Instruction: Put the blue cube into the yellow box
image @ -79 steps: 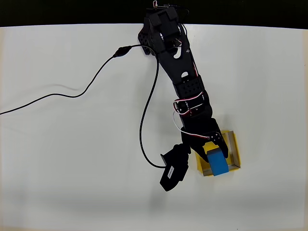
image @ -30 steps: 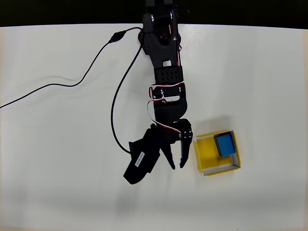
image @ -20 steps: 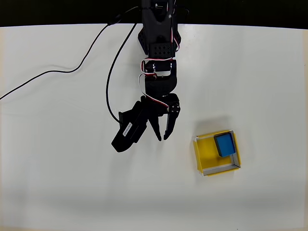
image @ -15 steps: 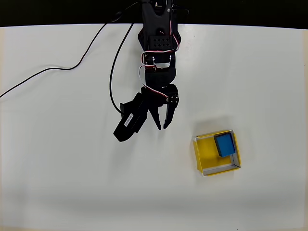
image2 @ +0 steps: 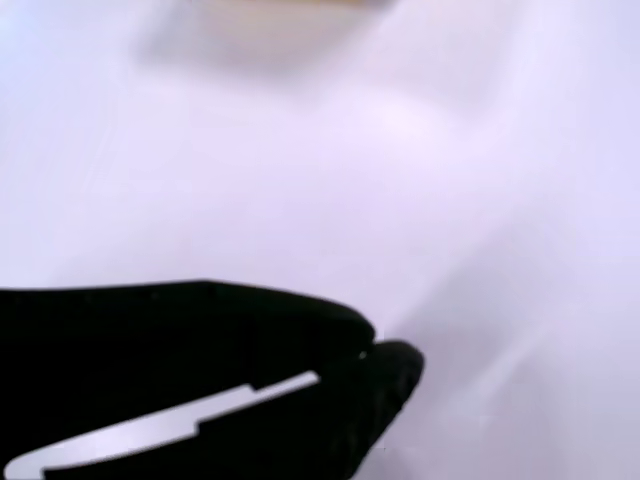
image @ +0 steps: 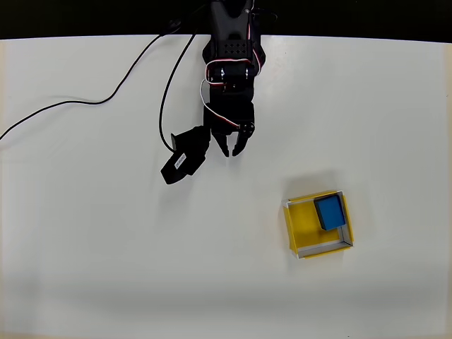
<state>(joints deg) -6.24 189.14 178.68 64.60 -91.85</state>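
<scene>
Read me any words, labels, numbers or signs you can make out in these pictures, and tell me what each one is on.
No text here can be read.
A small white label sits on the black camera module beside the gripper in the overhead view; its print is too small to read.
The blue cube, the yellow box and the white table carry no visible writing.
The wrist view is blurred and shows no lettering.

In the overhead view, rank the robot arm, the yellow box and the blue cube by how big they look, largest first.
1. Robot arm, though it sits nearer the camera, so it may look oversized.
2. Yellow box.
3. Blue cube, lying inside the box near its upper right corner.
</scene>
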